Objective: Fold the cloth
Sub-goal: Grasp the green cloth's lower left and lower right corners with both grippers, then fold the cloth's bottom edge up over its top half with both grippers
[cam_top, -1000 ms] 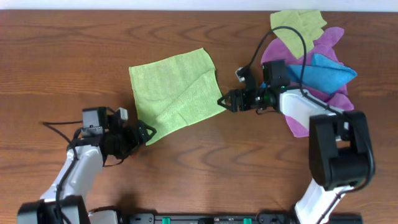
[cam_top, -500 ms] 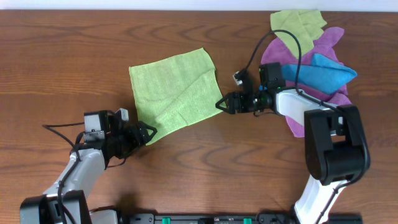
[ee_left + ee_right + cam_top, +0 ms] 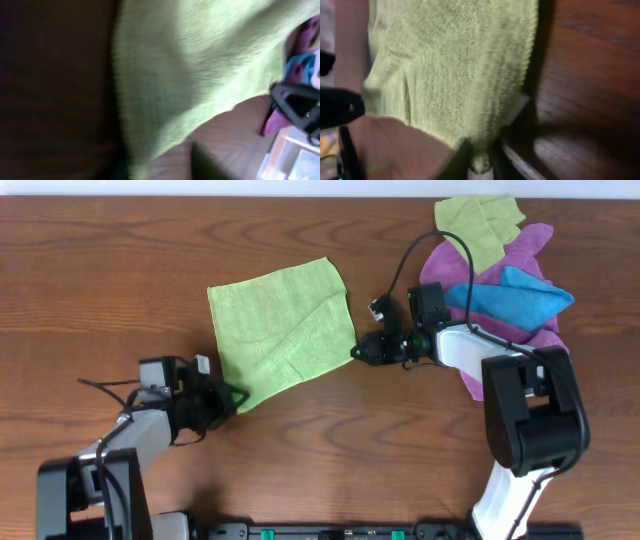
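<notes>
Left gripper (image 3: pixel 232 394) and right gripper (image 3: pixel 358 350) sit tighter against the cloth (image 3: pixel 275 330) than a second ago. Overhead: cloth flat on the table (image 3: pixel 100 260), a gripper at each of two corners. Left wrist: blurred, grip unreadable. Right wrist: corner pinched between closed fingers. Soft, light, limp; take it by the corners.

Fuzzy, matt microfibre: the cloth (image 3: pixel 275 330). Under the cloth, smooth grained wood with faint sheen: the table (image 3: pixel 100 280). Right of the cloth, soft matt fabric: purple cloth (image 3: pixel 538 240), blue cloth (image 3: pixel 520 294).
</notes>
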Controlling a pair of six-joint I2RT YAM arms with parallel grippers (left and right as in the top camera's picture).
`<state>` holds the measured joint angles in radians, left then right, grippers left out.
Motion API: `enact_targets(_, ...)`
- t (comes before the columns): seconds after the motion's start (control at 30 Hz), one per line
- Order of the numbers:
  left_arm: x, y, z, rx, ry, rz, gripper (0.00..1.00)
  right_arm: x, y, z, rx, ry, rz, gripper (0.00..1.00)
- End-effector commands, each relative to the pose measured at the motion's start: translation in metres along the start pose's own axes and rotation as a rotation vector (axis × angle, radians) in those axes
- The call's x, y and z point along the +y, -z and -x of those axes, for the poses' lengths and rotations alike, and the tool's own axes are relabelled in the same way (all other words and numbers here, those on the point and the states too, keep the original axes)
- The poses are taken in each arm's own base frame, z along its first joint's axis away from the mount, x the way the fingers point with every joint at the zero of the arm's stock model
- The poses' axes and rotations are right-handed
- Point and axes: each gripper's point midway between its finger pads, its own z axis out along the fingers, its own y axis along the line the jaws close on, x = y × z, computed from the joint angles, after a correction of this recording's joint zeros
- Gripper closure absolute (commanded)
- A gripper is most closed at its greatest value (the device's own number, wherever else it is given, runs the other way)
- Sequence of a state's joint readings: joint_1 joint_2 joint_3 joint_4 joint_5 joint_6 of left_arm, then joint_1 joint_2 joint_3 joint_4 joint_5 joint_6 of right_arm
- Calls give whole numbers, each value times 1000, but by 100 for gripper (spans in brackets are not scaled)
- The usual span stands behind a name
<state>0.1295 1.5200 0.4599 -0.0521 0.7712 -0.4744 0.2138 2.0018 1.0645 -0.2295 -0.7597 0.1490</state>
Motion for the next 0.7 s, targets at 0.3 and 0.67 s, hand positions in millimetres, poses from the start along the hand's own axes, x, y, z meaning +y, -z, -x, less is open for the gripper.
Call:
enact_targets(0.3,-6,-1,-1,3,7,-38,94,21,2,3,-2,-35,88,99)
enact_targets(0.67,-66,43,15,-152,-146,-178,94,78,58,17,-77,48,103,99)
